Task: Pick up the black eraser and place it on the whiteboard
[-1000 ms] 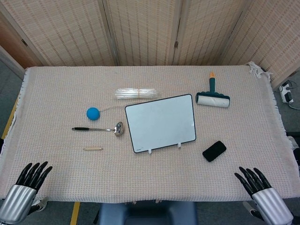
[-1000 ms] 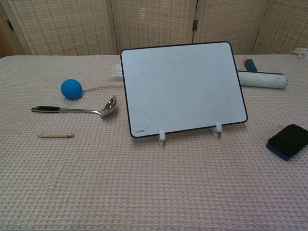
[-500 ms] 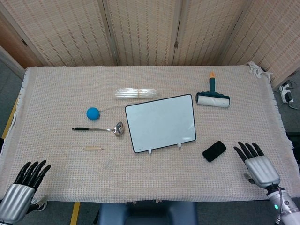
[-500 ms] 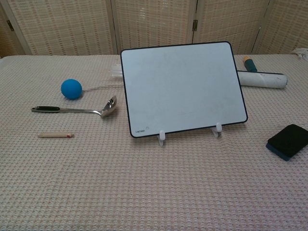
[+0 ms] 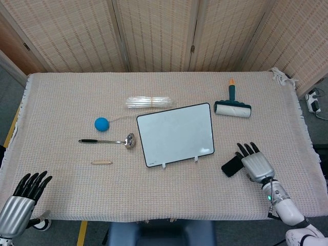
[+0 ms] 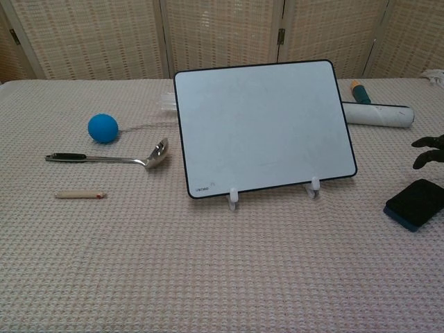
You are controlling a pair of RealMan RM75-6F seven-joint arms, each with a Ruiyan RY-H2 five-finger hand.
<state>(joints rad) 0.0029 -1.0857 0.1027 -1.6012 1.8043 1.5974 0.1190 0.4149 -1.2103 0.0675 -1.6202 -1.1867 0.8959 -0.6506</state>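
The black eraser (image 5: 231,165) (image 6: 416,202) lies flat on the cloth, right of the whiteboard (image 5: 176,134) (image 6: 262,126), which leans on two small white feet. My right hand (image 5: 257,165) hovers just right of the eraser with its fingers spread, partly over the eraser's right end, holding nothing. In the chest view only its dark fingertips (image 6: 429,150) show at the right edge, above the eraser. My left hand (image 5: 23,201) stays at the near left corner with fingers apart, empty and far from both objects.
A blue ball (image 5: 101,123), a ladle (image 5: 108,140) and a small wooden stick (image 5: 101,162) lie left of the board. A clear bundle (image 5: 149,102) sits behind it. A lint roller (image 5: 232,106) lies at the back right.
My right hand has moved forward and left from the table's near right edge up to the eraser. My left hand has stayed almost where it was.
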